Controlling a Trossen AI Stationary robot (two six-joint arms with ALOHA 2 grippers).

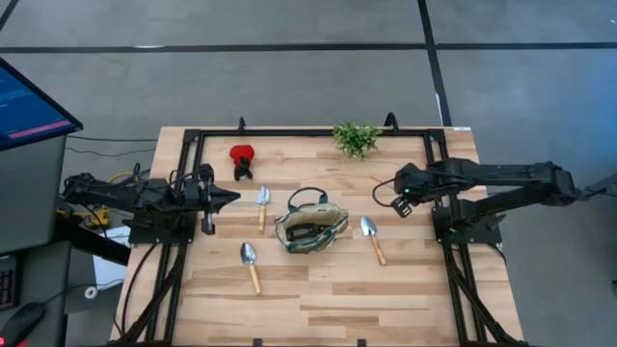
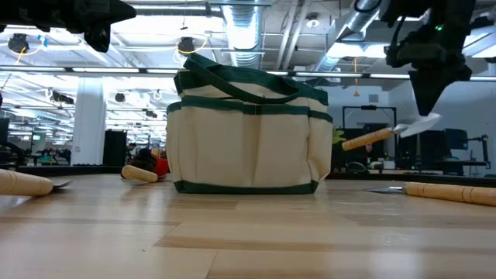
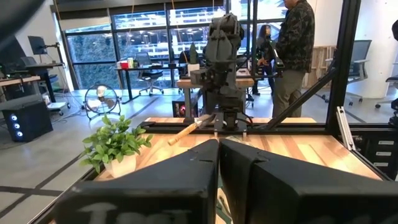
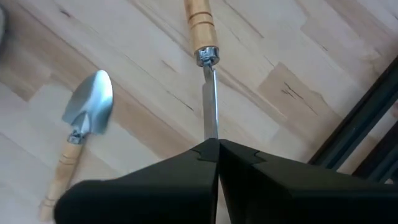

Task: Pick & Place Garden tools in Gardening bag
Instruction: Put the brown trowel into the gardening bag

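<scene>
The cream-and-green gardening bag (image 1: 310,227) stands on its base mid-table; it also shows in the low view (image 2: 248,132). My right gripper (image 1: 393,200) hovers to the right of the bag and beyond it, shut on a trowel (image 4: 210,93). Three more trowels lie flat on the table: one left of the bag (image 1: 261,206), one near-left of it (image 1: 250,265), one right of it (image 1: 372,239). The red-and-black item (image 1: 241,158) lies at the far left. My left gripper (image 1: 228,198) is shut and empty, left of the bag. The pruning shears are not in view. My right gripper pinches the trowel's silver blade (image 4: 211,127), seen edge-on, between its two fingers, at their free ends (image 2: 427,108). The fingers come from above, pointing down. The trowel is lifted clear of the table, nearly level, its wooden handle (image 2: 367,139) a little lower than the blade.
A leafy green sprig (image 1: 356,138) stands at the far edge. A black frame (image 1: 289,132) runs along the table's far, left and right sides. People stand in the room beyond the table in the left wrist view (image 3: 292,50).
</scene>
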